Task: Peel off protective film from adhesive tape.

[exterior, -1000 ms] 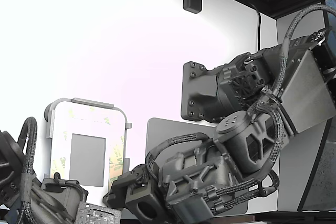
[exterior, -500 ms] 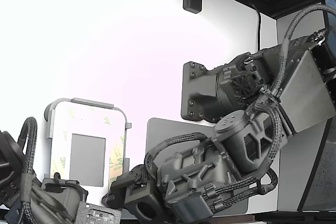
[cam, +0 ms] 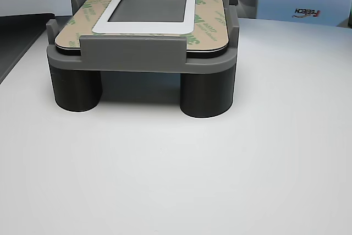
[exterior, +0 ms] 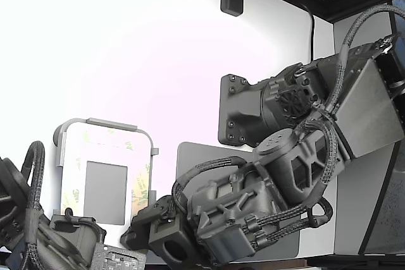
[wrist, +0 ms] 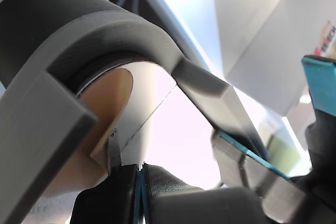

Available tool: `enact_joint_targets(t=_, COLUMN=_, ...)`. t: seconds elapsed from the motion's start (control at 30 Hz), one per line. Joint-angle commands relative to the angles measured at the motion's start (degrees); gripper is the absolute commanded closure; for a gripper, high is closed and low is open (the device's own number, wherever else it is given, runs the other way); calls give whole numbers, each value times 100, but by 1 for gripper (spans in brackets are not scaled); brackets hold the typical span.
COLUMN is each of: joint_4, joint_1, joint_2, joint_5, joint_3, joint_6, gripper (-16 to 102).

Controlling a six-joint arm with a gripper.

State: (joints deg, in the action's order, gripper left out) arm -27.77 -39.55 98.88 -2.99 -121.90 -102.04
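Your arm has dropped a touch toward the panel's corner, so you're still lining up. The fingers look pressed together right under the protective film, but I can't tell if they've pinched it.

The protective film looks like matt tan paper with green print on it. The holder under the panel is matt grey plastic, a bit grainy like a 3D print, with near-black round legs. The grey square looks smooth with a dull sheen. The table is plain smooth white. The arm is dark matt plastic with braided cable sleeves.
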Motion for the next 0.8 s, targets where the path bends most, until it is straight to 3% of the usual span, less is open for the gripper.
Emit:
enact_joint_targets(t=0.0, joint_4=-18, joint_1=114, joint_2=105, joint_5=-9, joint_3=44, joint_6=-26, gripper=97)
enact_joint_targets(t=0.77, joint_4=105, joint_1=299, joint_2=149, joint_5=132, joint_3=-97, joint_6=-167, gripper=97)
